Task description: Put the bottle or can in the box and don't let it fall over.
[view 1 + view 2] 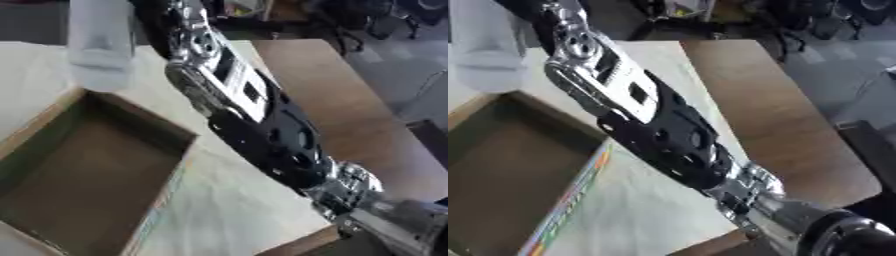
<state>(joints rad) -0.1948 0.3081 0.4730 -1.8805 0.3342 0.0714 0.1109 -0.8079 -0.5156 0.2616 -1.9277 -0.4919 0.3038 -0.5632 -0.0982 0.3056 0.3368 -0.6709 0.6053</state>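
While the right arm (262, 125) carries the pale bottle (101, 45) upright over the box (87, 175) far wall for lowering, the hand is closed on it.

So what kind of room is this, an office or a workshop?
Probably a lab or workshop. The robot's right arm reaches across a cloth-covered wooden table holding an open cardboard box, with dark chairs or equipment on the grey floor behind.
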